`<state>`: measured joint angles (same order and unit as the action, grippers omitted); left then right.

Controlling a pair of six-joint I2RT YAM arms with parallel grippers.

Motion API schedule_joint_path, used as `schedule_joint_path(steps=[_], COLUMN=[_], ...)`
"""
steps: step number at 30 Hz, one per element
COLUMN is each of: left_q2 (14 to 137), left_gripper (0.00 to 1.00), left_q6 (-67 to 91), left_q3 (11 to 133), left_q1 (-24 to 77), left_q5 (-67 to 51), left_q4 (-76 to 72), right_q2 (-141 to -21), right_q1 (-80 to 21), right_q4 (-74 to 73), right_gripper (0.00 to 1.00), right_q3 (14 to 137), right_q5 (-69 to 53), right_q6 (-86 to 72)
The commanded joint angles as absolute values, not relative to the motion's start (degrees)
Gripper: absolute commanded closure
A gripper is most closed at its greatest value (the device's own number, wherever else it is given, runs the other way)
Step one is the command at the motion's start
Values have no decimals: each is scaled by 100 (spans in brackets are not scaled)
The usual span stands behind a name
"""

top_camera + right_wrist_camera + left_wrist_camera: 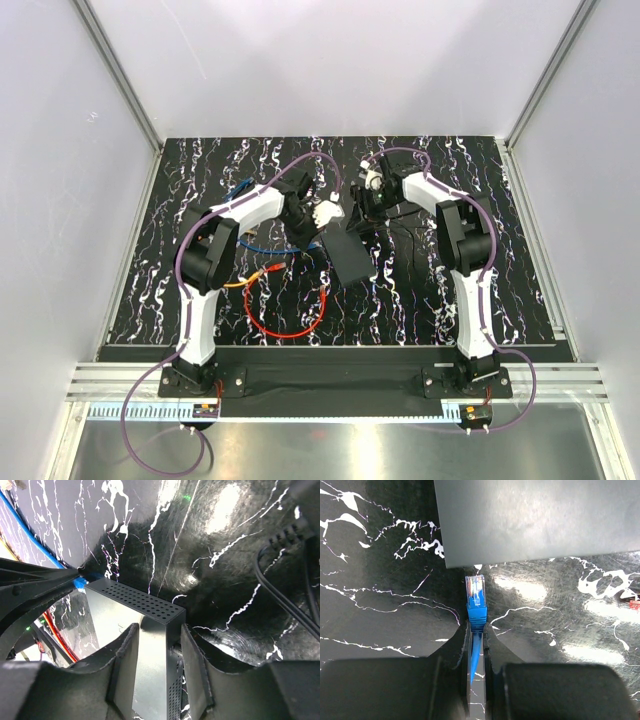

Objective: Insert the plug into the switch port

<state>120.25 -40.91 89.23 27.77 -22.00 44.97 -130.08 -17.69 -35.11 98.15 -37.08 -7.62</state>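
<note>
Pinching the blue plug (476,600) by its boot in the left gripper (476,630), closed narrowly around it, and aiming the clear tip at the facing edge of the flat black switch box (535,520), just short of touching. Holding the right gripper (159,645) part open at that box's edge, mid-table, right of the plug. Failing to make out the switch port itself.

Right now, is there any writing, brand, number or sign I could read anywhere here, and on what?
No readable text in any view.
Black box: plain top, no label showing.
Blue plug: no markings visible.
Small tags by the arm bases: too small to read.
</note>
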Motion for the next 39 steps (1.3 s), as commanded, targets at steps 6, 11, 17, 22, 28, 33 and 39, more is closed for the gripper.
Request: schedule_joint_path(steps=[6,11,17,22,28,33,39], left_q2=[11918,11892,11874,11909,12085,12155,12252], left_gripper=[100,100,100,100,100,100,100], left_q6=[-4087,-4043,-3894,-3832,-3771,-3455,-3208], left_q3=[8921,8956,9097,9237,9404,9492,9659], left_q1=[2892,2900,2900,2971,3076,3067,3050], left_q5=[-2092,-2083,-2065,-2188,-2303,-2075,-1916], left_q4=[4316,4280,4175,4183,4482,4474,4509], right_q2=[-13034,-13052,-13052,-13043,-12999,-12946,-12911], right_q1=[-1969,-2004,-2048,-2048,-2048,-2048,-2048], right_q4=[-3384,-3349,-3313,-3261,-3129,-3094,-3050], right_gripper=[57,59,61,62,65,66,65], right_q3=[9747,9729,9712,9686,9589,9519,9466], right_q5=[-4017,-4078,-4166,-4236,-4289,-4254,-4245], right_q6=[-808,-817,-896,-1063,-1257,-1257,-1257])
